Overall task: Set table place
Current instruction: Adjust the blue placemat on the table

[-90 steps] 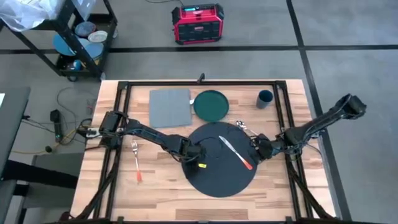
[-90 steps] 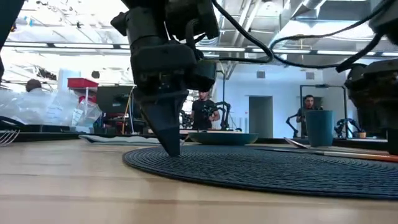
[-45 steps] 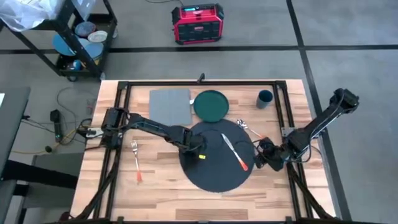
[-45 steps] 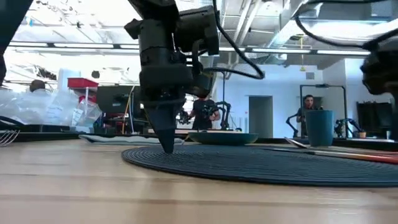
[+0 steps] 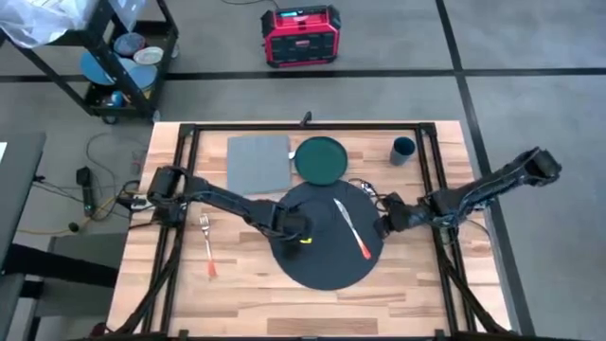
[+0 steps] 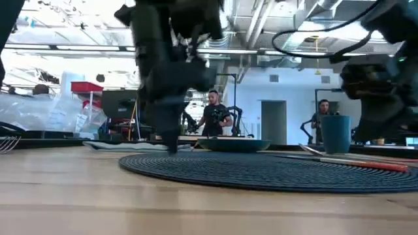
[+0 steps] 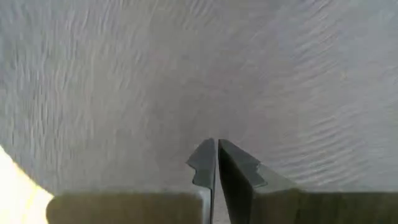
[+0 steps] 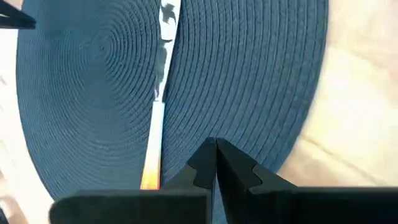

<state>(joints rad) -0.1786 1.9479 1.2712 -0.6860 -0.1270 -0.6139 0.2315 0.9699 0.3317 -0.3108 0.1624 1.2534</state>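
1. The table (image 5: 241, 275) is a light-wood plank top, and the table place (image 5: 327, 265), a big round charcoal woven mat, lies flat on it, towards the front of the middle, just in front of the green plate (image 5: 321, 159) and the grey napkin (image 5: 258, 163).
2. That mat looks light, thin and floppy to me (a ribbed weave, so not slippery); I'd say it slides more readily than it lifts, and the place to take it is the rim, or by pressing down on the weave and dragging.
3. A knife (image 5: 351, 228) with an orange handle rests loose on the mat and could skid if the mat jerks.
4. The left pincer (image 5: 299, 230) points down on the mat's left part, its fingers closed together with nothing between them, tips on or just above the weave.
5. The right pincer (image 5: 383, 225) sits at the mat's right rim, fingers likewise pressed together and empty.
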